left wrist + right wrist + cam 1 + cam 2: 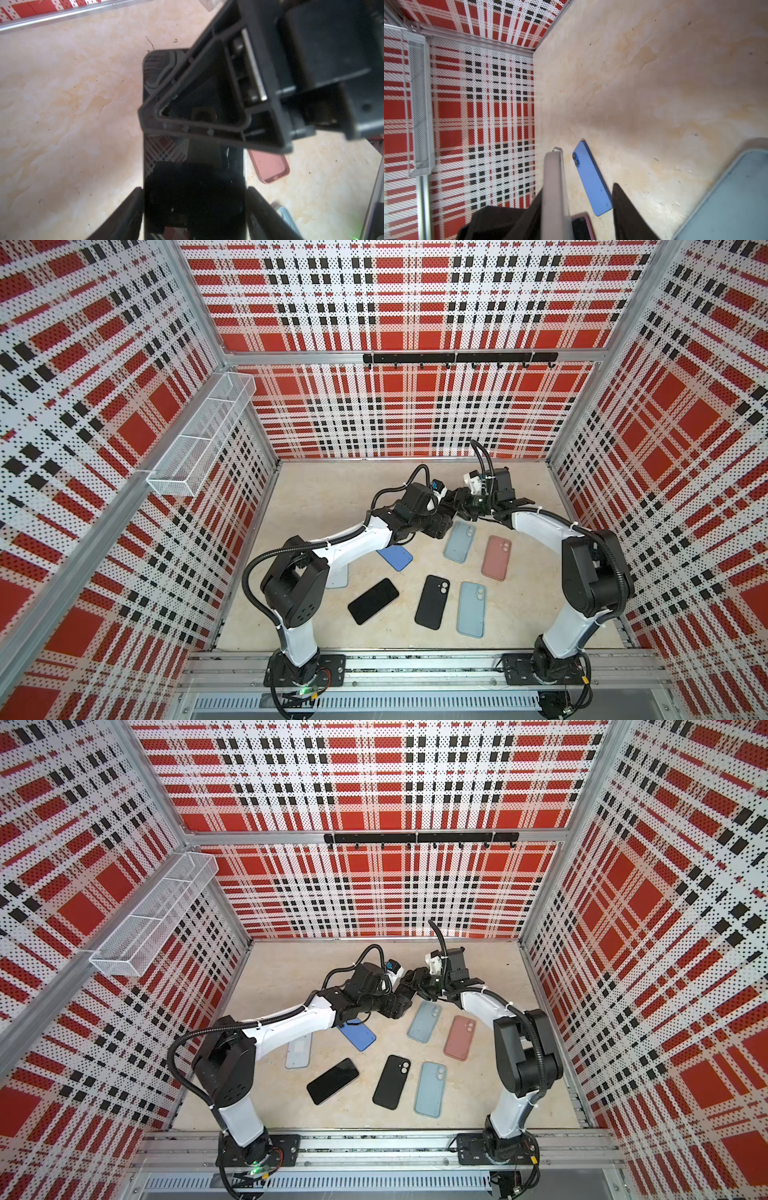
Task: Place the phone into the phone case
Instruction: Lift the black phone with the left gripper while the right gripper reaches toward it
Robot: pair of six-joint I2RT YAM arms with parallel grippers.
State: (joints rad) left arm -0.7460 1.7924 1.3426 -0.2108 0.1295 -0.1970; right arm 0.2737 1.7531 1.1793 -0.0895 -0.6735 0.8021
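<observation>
Handover at twelve o'clock of the pale blue rubbery case [459, 541]: left gripper [194, 189] clamps glossy black-screened phone [195, 166] by its long edges, likely so right gripper [578, 187], jaws parted, can straddle it.

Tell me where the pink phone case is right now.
In a top view the pink phone case lies flat on the table, right of centre, just right of a light blue case and left of the right arm.
</observation>
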